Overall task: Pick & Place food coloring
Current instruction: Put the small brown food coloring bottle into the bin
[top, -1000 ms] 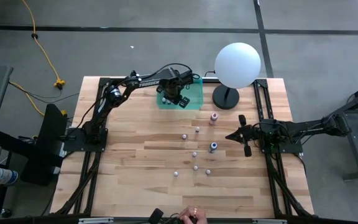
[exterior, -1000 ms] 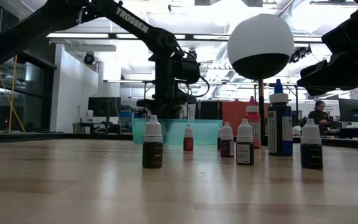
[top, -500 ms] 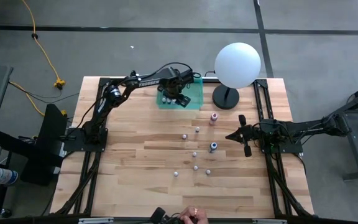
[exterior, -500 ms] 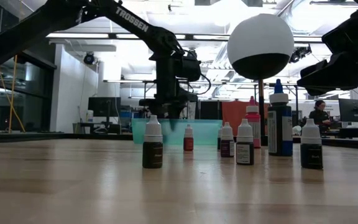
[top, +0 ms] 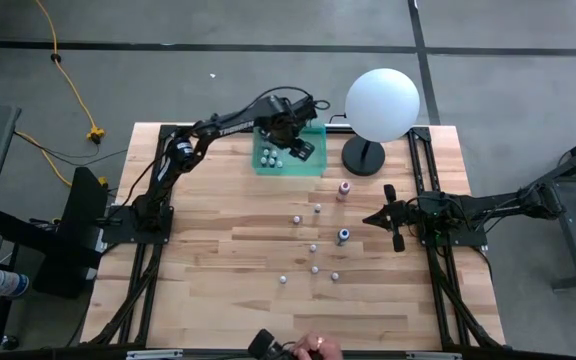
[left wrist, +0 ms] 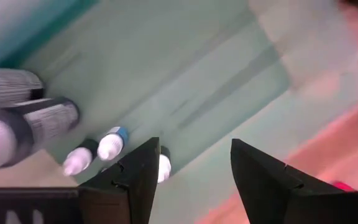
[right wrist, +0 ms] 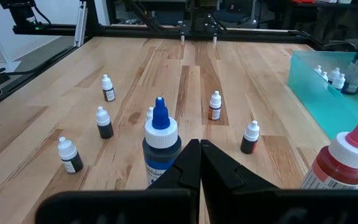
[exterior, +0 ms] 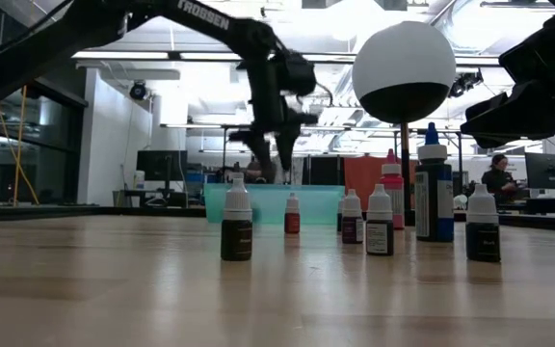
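Left gripper (top: 300, 143) is seen empty with fingers parted above the teal tray (top: 313, 166), where several food coloring bottles (top: 274, 156) already lie. Others stand mid-table. Next, one loose bottle should be approached from above and gripped squarely, neighbours left untouched. Right gripper (top: 371, 218) waits closed.

text: "TROSSEN" | on: left arm (exterior: 205, 10) | bottle labels: too small to read

Teal tray (top: 313, 160) beside globe lamp (top: 381, 104)
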Tool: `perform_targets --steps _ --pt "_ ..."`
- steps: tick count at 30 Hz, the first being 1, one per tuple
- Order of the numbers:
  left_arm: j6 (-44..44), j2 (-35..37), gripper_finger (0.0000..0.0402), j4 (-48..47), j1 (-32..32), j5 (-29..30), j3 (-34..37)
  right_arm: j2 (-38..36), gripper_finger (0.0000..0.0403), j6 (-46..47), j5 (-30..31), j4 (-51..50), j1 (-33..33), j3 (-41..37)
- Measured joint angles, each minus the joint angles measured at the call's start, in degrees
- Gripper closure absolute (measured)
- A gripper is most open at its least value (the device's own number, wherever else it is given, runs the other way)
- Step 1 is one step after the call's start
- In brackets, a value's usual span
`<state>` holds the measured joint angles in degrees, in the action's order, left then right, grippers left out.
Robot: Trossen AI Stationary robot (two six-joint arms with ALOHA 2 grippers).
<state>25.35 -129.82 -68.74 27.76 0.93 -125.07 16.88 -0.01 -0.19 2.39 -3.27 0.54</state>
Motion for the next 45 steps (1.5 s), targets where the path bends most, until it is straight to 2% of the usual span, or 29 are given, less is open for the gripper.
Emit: perform_targets --steps 5,11,19,25,29,33,36,40,45 --pt "-1.2 0.0 0.0211 -10.1 -0.5 -0.5 -10.1 0.0 0.0402 0.0 0.0 0.0 0.0 0.0" --pt "-1.7 5.5 0.0211 -14.0 -2.5 -5.6 -8.1 0.0 0.0402 0.0 0.0 0.0 0.0 0.0" --pt "-7.8 9.3 0.0211 -21.3 -9.4 -4.9 -8.1 0.0 0.0402 0.0 0.0 0.0 0.0 0.0" --pt "-10.1 13.9 0.0211 -21.2 -17.9 -4.6 -6.0 0.0 0.0402 0.0 0.0 0.0 0.0 0.0" --pt "-8.3 18.7 0.0211 -21.1 -25.0 -2.1 2.4 0.0 0.0402 0.0 0.0 0.0 0.0 0.0" --pt "-6.8 24.8 0.0211 -18.7 -32.0 -0.9 14.7 0.0 0.0402 0.0 0.0 0.0 0.0 0.0" --pt "-5.6 29.8 0.0211 -9.5 -36.1 -1.7 25.7 0.0 0.0402 0.0 0.0 0.0 0.0 0.0" --pt "-3.7 35.3 0.0211 5.9 -39.6 -5.8 39.4 0.0 0.0402 0.0 0.0 0.1 0.0 0.0" --pt "-4.1 36.8 0.0211 16.0 -41.8 -6.3 49.6 0.0 0.0402 0.0 0.0 0.0 0.0 0.0"
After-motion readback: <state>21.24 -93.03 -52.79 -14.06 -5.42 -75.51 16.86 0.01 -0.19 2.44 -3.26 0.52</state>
